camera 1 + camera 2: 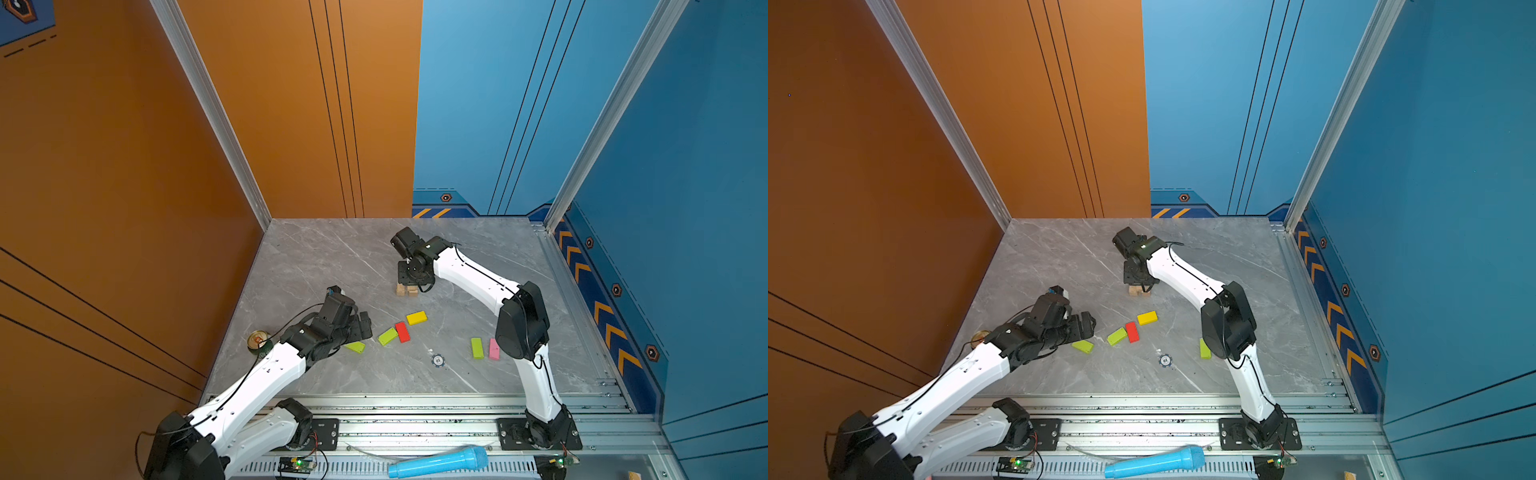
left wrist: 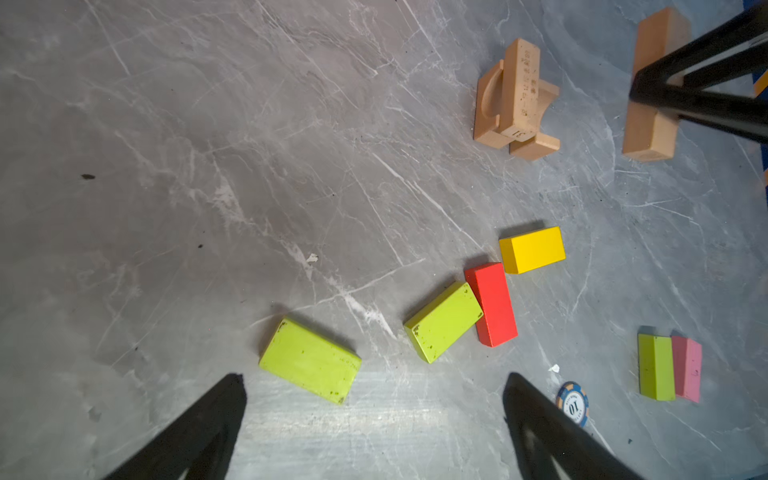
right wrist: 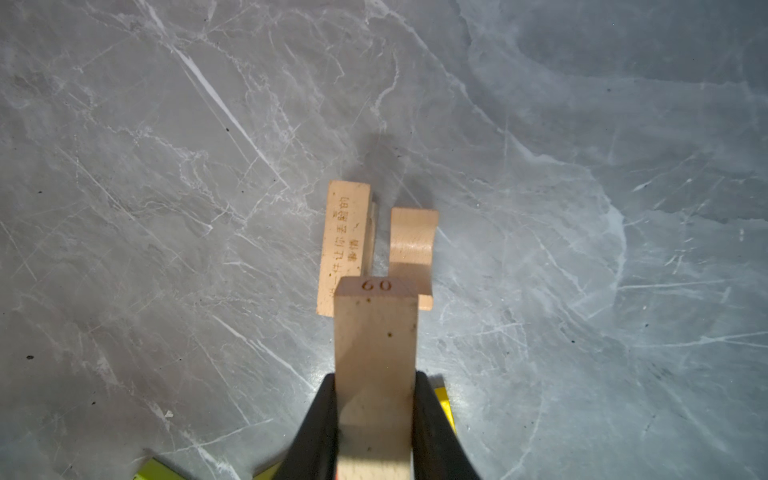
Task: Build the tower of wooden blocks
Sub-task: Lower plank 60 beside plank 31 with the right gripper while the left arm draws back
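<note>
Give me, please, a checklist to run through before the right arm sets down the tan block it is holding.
1. Right gripper shut on the held tan block: ok.
2. Held tan block lined up over the tower base: cannot tell; their ends overlap in the right wrist view, but the height is unclear.
3. Tower base sitting level: cannot tell.
4. Left gripper open and away from the tower base: ok.
5. Yellow block and red block lying apart from the tower base: ok.
</note>
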